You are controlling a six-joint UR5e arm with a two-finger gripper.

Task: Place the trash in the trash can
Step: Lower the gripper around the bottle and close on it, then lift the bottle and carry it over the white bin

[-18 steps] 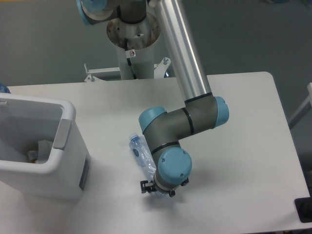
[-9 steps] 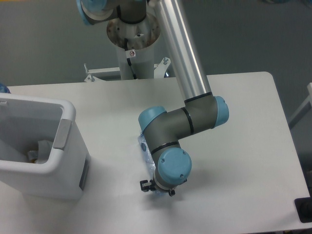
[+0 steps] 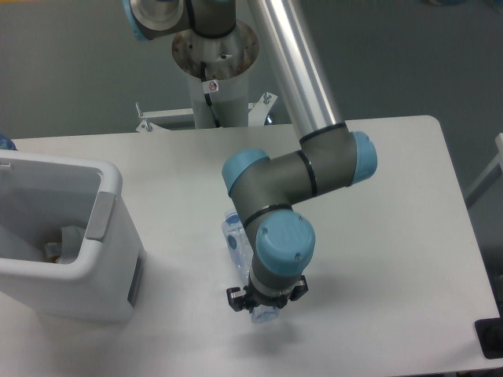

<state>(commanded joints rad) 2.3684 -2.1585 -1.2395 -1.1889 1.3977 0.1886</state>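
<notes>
The clear bluish plastic bottle pokes out from under my wrist, with its upper end toward the arm and its lower end showing below the wrist. My gripper is mostly hidden under the blue wrist cap. Only its black finger parts show at either side of the bottle, and it appears shut on the bottle. The bottle seems raised off the table, with a faint shadow under it. The white trash can stands at the left edge. A whitish crumpled wrapper lies inside it.
The arm's base column stands behind the table's far edge. The table's right edge and a black object at the lower right bound the area. The trash can has a grey panel on its right side.
The wrist has risen and shifted slightly right and toward the camera. The bottle has moved with it, turning more upright and lifting from the table.
</notes>
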